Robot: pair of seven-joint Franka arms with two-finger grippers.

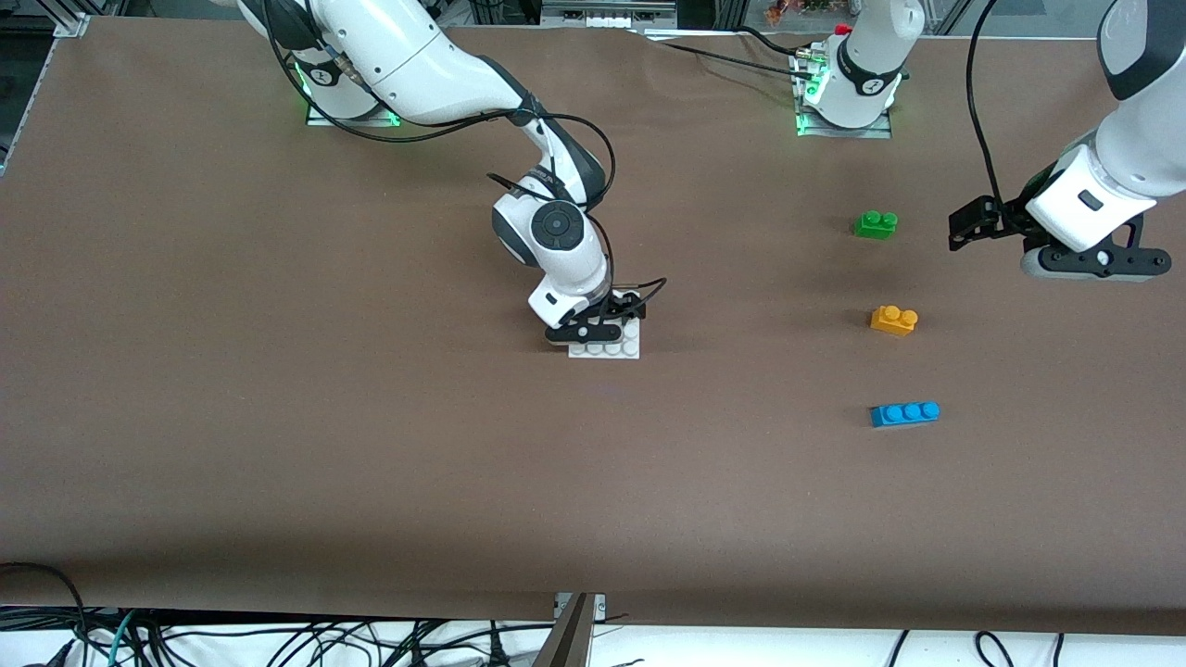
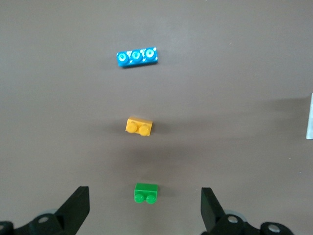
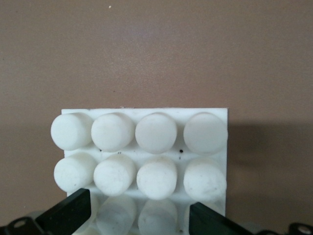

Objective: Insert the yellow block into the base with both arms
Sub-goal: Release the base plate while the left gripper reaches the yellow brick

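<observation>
Right jaws (image 1: 607, 326) low astride base (image 1: 604, 348)

You have 3 spare bricks on the brown worktop (image 1: 278, 417): a green 2-stud brick (image 1: 876, 224), a yellow 2-stud brick and, nearer the front camera, a blue 3-stud brick (image 1: 904, 413).

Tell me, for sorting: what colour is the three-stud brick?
Blue; the three-stud brick shows best in the left wrist view.

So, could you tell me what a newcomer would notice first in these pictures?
Three bright bricks in a row toward the left arm's end of the table: green farthest from the front camera, the yellow block in the middle, blue nearest. The right gripper sits down on the base mid-table; the left gripper hovers open beside the green brick.
</observation>
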